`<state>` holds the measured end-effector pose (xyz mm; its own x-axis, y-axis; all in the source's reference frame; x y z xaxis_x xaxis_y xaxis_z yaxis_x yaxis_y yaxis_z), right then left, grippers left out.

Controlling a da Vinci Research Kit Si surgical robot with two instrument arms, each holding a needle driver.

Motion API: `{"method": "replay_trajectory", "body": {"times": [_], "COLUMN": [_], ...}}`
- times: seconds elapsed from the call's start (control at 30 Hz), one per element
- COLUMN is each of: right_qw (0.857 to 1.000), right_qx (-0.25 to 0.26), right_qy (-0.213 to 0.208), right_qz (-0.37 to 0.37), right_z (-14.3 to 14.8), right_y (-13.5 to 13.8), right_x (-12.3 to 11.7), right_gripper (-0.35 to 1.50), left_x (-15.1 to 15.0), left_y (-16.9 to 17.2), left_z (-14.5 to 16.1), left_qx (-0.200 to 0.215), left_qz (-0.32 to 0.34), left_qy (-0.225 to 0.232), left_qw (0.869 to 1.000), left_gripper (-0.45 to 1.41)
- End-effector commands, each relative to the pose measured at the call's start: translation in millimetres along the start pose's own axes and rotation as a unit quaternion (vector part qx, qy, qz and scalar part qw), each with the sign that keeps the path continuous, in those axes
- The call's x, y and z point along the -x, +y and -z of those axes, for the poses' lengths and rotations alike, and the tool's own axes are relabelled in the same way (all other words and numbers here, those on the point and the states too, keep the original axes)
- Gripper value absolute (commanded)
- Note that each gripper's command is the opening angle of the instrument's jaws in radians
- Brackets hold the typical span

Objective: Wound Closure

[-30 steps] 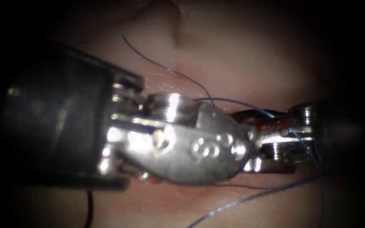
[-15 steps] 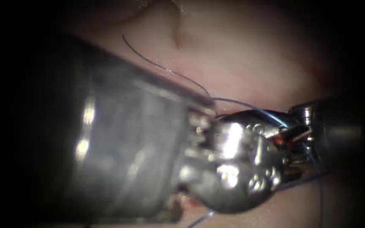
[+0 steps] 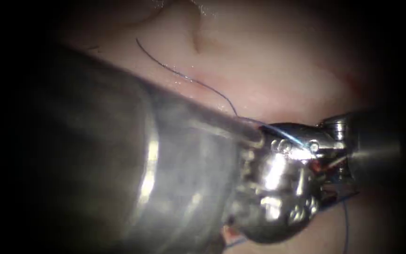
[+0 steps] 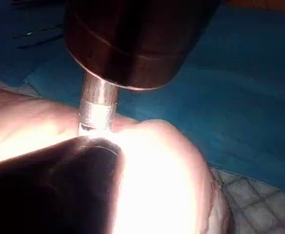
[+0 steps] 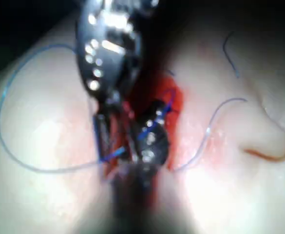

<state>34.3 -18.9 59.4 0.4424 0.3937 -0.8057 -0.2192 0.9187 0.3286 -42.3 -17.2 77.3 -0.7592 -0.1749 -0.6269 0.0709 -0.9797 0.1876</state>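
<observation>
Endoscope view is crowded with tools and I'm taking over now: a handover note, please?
Left claw and right claw overlap side by side over the cut. I cannot tell what either holds or where the needle is.
Thread lies in loops on the tissue and runs to the tips.
Done: thread is at the cut.
Left: the cut looks open there, with red fluid.

Endoscope view is dim with dark vignetted edges; the left shaft (image 3: 132, 178) looms blurred, and glare glints off its end effector (image 3: 283, 183). Beside it the tissue (image 3: 269, 61) is softly lit. Wrist views are blurred, with tissue glare-washed.
</observation>
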Motion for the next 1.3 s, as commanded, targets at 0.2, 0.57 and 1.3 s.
{"method": "replay_trajectory", "body": {"times": [0.2,0.57,1.3], "right_qw": [1.0,1.0,1.0], "right_qx": [-0.002,0.0,0.01], "right_qy": [0.0,0.004,0.02], "right_qz": [0.0,-0.003,-0.014], "right_z": [-0.6,0.8,6.7], "right_y": [-0.6,-0.3,0.2], "right_x": [0.4,0.6,0.4], "right_gripper": [-0.35,-0.35,-0.35], "left_x": [0.1,1.9,7.0], "left_y": [0.6,1.1,6.6], "left_z": [-0.4,1.9,13.8], "left_qx": [0.002,-0.005,0.003], "left_qz": [0.001,0.005,0.014], "left_qy": [0.001,-0.005,0.089], "left_qw": [1.0,1.0,0.996], "left_gripper": [-0.2,-0.45,-0.45]}}
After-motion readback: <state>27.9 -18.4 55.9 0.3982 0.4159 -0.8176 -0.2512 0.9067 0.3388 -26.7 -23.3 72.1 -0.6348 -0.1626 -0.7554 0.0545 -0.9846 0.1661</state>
